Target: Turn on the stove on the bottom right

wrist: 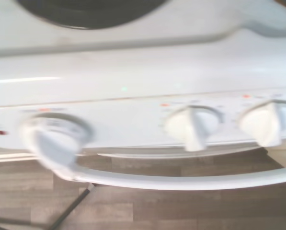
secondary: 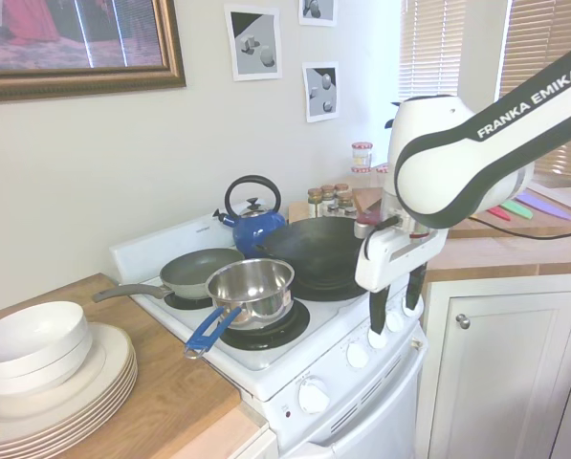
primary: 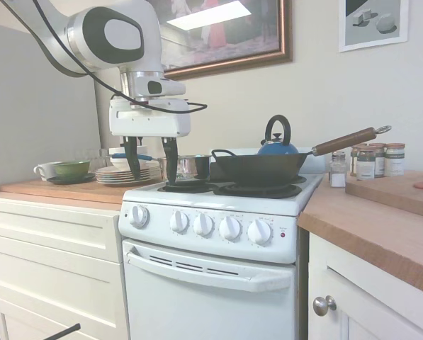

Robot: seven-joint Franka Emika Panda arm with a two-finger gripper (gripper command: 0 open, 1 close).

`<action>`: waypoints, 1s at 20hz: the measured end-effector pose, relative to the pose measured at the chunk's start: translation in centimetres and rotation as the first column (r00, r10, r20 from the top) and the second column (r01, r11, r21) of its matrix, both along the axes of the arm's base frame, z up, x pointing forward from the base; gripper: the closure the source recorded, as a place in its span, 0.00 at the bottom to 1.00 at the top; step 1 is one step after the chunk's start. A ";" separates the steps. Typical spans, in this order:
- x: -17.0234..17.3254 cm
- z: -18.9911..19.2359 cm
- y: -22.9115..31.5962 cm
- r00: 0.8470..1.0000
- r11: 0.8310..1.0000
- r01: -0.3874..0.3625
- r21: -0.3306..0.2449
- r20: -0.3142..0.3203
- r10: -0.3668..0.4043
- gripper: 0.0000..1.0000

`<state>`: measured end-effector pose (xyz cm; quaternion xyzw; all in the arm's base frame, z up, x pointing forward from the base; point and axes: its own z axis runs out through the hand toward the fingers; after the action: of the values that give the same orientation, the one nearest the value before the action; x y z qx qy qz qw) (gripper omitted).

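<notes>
The stove (primary: 218, 212) stands between the benches, with pots on top. The tool (secondary: 397, 309) hangs open and empty above the knobs (primary: 230, 228). No knob is touched yet, so turning is left.

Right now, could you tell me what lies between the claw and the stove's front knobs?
Nothing: in the second exterior view the open claw hangs just above the row of knobs on the stove, with only bare white panel beneath it.
</notes>
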<state>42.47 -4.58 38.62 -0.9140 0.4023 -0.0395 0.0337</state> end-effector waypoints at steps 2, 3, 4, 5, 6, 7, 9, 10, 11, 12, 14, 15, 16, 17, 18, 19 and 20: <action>0.8 -1.0 -2.0 1.000 1.000 0.002 0.007 -0.021 -0.002 0.00; 1.3 -1.4 -2.9 1.000 1.000 0.004 0.009 -0.031 -0.003 0.00; 1.9 -1.9 -3.8 0.999 1.000 0.007 0.010 -0.042 -0.006 0.00; 2.6 -2.4 -4.7 0.999 1.000 0.012 0.009 -0.051 -0.011 0.00; 3.3 -2.8 -5.6 0.998 1.000 0.014 0.006 -0.059 -0.014 0.00; 4.0 -3.1 -6.3 0.998 1.000 0.014 0.003 -0.067 -0.014 0.00; 5.2 -3.6 -7.8 0.996 1.000 0.012 0.001 -0.087 -0.012 0.00; 5.9 -3.8 -8.5 0.995 1.000 0.011 -0.001 -0.095 -0.011 1.00; 6.5 -3.9 -9.3 0.995 1.000 0.007 -0.001 -0.104 -0.007 1.00; 6.9 -4.0 -10.1 0.994 1.000 0.005 -0.001 -0.113 -0.005 1.00; 7.6 -4.1 -11.4 0.992 1.000 -0.005 -0.006 -0.129 0.004 1.00; 7.8 -4.4 -11.9 0.990 1.000 -0.010 -0.013 -0.138 0.008 1.00; 7.9 -4.5 -12.3 0.989 1.000 -0.015 -0.019 -0.149 0.012 1.00; 8.0 -4.7 -12.5 0.988 0.999 -0.020 -0.025 -0.157 0.016 1.00; 8.0 -4.9 -12.8 0.987 0.999 -0.025 -0.031 -0.162 0.020 1.00; 7.9 -5.0 -13.1 0.986 0.999 -0.029 -0.038 -0.167 0.023 1.00; 7.8 -5.0 -13.4 0.985 0.999 -0.031 -0.044 -0.170 0.024 1.00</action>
<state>50.29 -17.98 33.64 -0.9201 0.3901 0.0294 -0.0211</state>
